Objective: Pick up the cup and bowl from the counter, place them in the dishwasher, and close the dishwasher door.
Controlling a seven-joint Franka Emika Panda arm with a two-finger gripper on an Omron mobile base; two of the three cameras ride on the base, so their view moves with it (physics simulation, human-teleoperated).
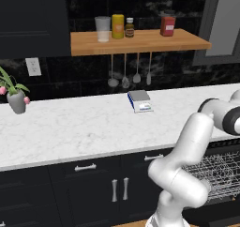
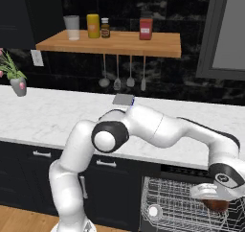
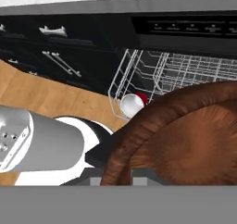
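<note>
The white arm reaches down over the open black dishwasher [image 2: 191,202], whose one pulled-out silver wire rack [image 3: 152,75] sits below the front edge of the long white marble counter [image 1: 70,127]. The two-finger gripper [image 2: 217,197] pinches the rim of the one small round glossy reddish-brown bowl [image 3: 185,140], holding it just above the right part of the rack; in the hand view the bowl's rim runs between the fingertips. One white cup with a red side [image 3: 133,103] lies in the near left corner of the rack. On the counter, towards its back edge, stands one small grey-topped scale with a blue-and-white body [image 1: 140,101], and at the far left one grey vase with pink flowers [image 1: 16,99]. The brown wooden shelf [image 1: 140,41] above carries four containers; four utensils [image 1: 130,76] hang under it.
</note>
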